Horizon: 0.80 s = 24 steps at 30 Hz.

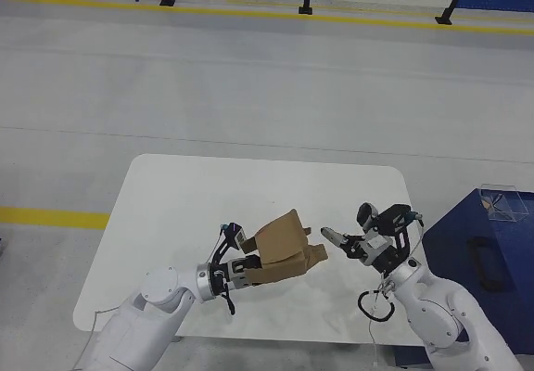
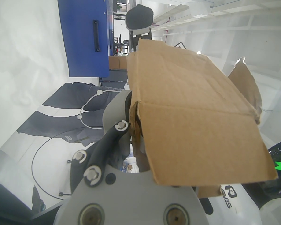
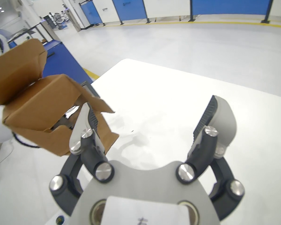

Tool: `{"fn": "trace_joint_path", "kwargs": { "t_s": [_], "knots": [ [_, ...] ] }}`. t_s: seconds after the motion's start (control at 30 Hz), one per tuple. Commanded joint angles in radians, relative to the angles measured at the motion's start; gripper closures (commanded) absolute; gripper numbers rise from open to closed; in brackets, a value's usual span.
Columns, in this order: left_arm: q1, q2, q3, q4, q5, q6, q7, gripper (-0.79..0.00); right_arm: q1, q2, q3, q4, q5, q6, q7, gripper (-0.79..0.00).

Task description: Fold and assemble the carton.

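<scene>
White table point(image 1: 184, 195) on pale floor point(image 1: 248, 83)
Its tabletop was rectangular with 4 rounded corners; faint grey smudges point(image 3: 131, 133) marked it.

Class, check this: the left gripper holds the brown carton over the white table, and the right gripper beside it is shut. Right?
No: the right gripper is open, as the right wrist view shows. The left gripper does hold the carton over the table.

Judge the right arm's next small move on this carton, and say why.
Probably ease the right gripper sideways toward the carton, so its loose end flap lies between the open fingers, ready to pinch. The left gripper holds the carton above the table, that flap sticks out unfolded, and the right gripper grasps nothing.
</scene>
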Motion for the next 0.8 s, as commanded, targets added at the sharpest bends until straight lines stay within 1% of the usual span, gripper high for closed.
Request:
{"fn": "trace_joint_path", "kwargs": {
  "t_s": [0.0, 0.17, 0.3, 0.67, 0.77],
  "knots": [
    [0.004, 0.000, 0.003, -0.006, 0.006, -0.003, -0.002, 0.000, 0.010, -0.004, -0.021, -0.005, -0.091, 0.058, -0.021, -0.785],
    [0.010, 0.000, 0.009, -0.020, 0.021, -0.011, -0.006, 0.000, 0.055, -0.017, -0.116, 0.015, -0.263, 0.143, -0.044, -0.785],
    [0.015, 0.000, 0.007, -0.020, 0.021, -0.005, 0.004, 0.000, 0.073, -0.028, -0.176, 0.026, -0.319, 0.160, -0.055, -0.785],
    [0.014, -0.005, 0.002, 0.006, -0.015, 0.027, 0.040, 0.000, 0.046, -0.039, -0.194, -0.002, -0.367, 0.168, -0.051, -0.785],
    [0.012, -0.006, 0.003, 0.006, -0.014, 0.030, 0.042, 0.000, 0.045, -0.043, -0.208, -0.003, -0.413, 0.193, -0.055, -0.785]
  ]
}}
